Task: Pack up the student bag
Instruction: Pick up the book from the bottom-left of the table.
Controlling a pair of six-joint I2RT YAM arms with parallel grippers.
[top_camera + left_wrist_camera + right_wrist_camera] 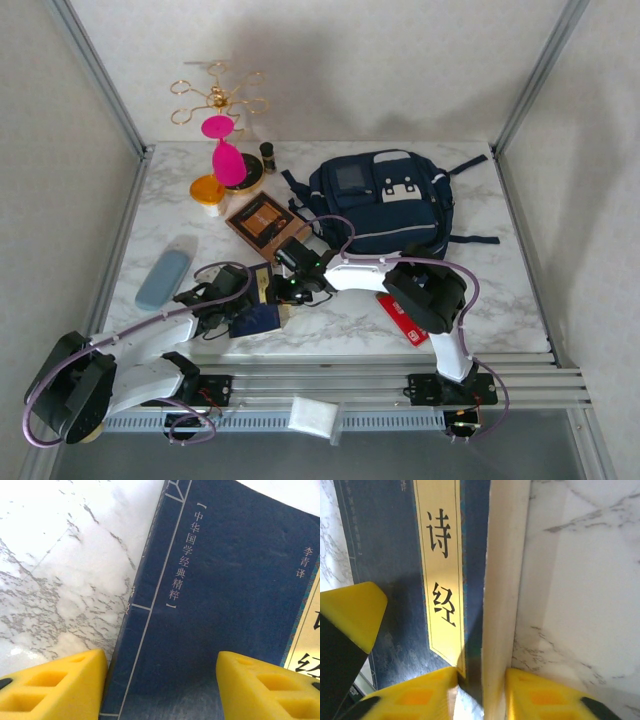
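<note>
The student bag (pixel 390 200), a navy backpack with a grey panel and a white patch, lies flat at the back right of the marble table. A navy book (pixel 258 318) with a yellow title strip sits near the front, between both grippers. My right gripper (pixel 482 690) is closing on the book (pixel 390 555) at its page edge, one pad on the cover and one on the pages. My left gripper (pixel 162 685) stands open over the book (pixel 225 605), one finger beside the spine and the other above the cover. Its yellow fingertip (pixel 350 615) shows in the right wrist view.
A brown box (pixel 265 222) lies just left of the bag. A light-blue case (pixel 165 278) rests at the left and a red flat item (pixel 403 318) at the front right. An orange-lidded jar (pixel 208 190), pink cups (pixel 228 160) and a gold stand (pixel 215 95) crowd the back left.
</note>
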